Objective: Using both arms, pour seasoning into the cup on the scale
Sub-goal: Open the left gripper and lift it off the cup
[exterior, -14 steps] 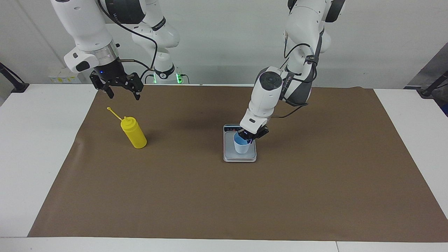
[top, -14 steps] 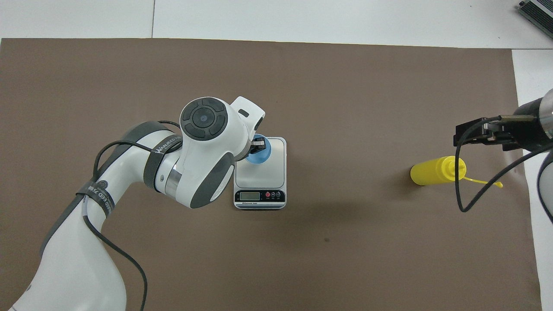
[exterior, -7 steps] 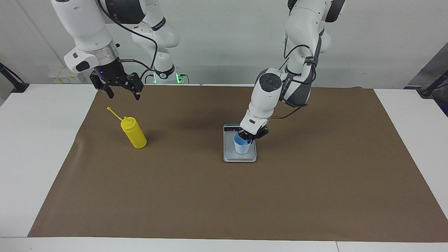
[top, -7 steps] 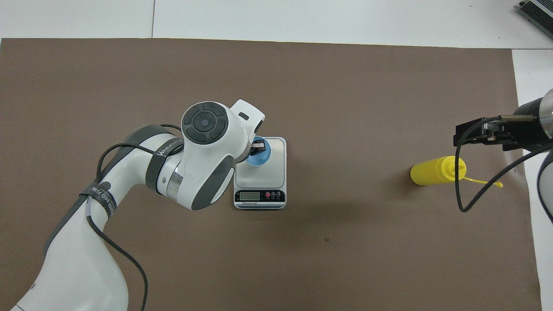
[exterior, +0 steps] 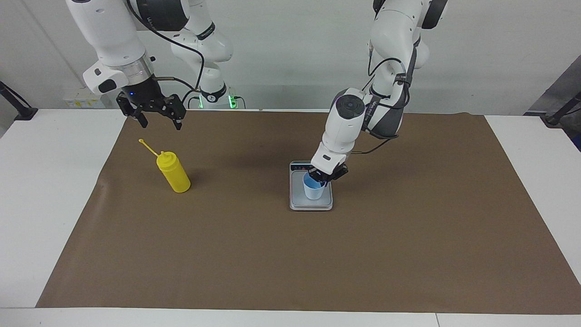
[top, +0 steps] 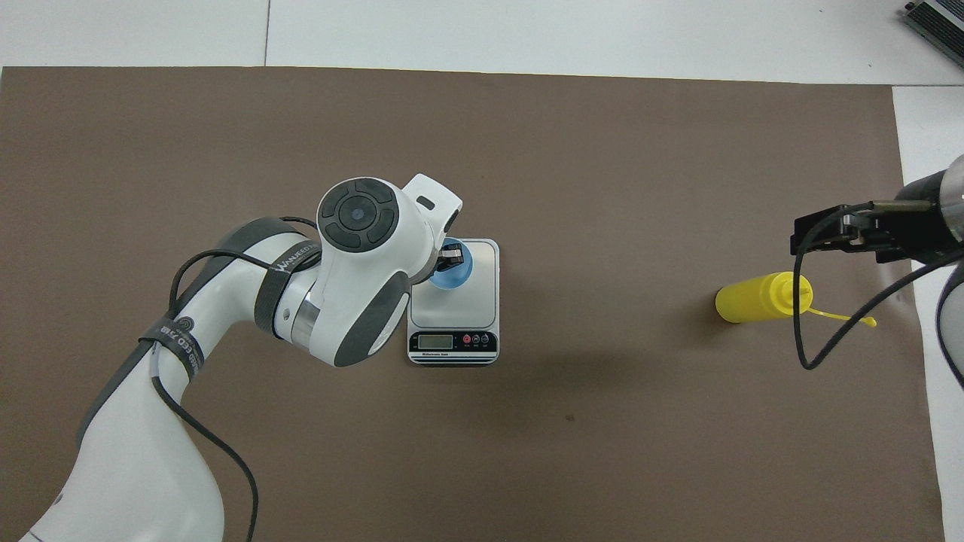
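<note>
Left gripper (exterior: 323, 180): jaws pinched on the rim of the cup (exterior: 313, 188), one finger inside the rim, one outside, on the side toward the left arm's end.
Cup: light blue, upright on the weighing plate of the scale (exterior: 295, 200).
Scale: silver-grey, flat on the brown mat (exterior: 290, 254), display strip on the edge nearest the robots.
Right gripper (exterior: 158, 121): jaws spread wide, holding nothing, raised over the mat near the seasoning bottle (exterior: 174, 173).
Seasoning bottle: yellow, upright on the mat toward the right arm's end, cap strap sticking out, well apart from the scale.
Worktop (exterior: 50, 190): white, under the mat.
</note>
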Controlling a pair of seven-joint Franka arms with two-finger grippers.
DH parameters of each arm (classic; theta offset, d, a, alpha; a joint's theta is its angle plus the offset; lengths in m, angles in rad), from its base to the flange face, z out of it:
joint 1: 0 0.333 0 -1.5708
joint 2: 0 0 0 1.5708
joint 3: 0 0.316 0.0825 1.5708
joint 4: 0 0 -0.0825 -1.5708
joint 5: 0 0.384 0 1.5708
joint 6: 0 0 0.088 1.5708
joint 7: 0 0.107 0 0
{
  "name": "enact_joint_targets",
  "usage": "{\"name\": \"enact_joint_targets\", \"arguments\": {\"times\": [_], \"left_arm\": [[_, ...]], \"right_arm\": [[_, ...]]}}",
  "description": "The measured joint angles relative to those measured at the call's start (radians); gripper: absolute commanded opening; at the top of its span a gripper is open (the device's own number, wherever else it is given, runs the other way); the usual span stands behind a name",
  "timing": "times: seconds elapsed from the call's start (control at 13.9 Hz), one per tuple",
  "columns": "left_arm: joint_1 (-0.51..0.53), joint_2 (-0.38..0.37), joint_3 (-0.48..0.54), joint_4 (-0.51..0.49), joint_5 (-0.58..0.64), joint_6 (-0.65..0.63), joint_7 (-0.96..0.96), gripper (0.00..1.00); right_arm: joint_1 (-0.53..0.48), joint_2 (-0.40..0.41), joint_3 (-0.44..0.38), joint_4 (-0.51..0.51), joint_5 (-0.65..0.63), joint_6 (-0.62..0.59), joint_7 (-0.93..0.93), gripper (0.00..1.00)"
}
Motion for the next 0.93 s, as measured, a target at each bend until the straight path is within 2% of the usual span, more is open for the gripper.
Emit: {"name": "enact_joint_targets", "arguments": {"times": [0.5, 0.72, 0.93], "left_arm": [[-0.004, -0.011, 0.004, 0.012, 0.011, -0.013, 0.000, 1.00], [0.001, -0.066, 0.021, 0.024, 0.028, -0.052, 0.013, 1.00], [0.047, -0.138, 0.028, 0.028, 0.031, -0.127, 0.104, 1.00]], "right_arm": [[0.000, 0.000, 0.000, 0.000, 0.000, 0.000, 0.000, 1.00], [0.000, 0.000, 0.000, 0.000, 0.000, 0.000, 0.000, 1.00], [0.000, 0.000, 0.000, 0.000, 0.000, 0.000, 0.000, 1.00]]}}
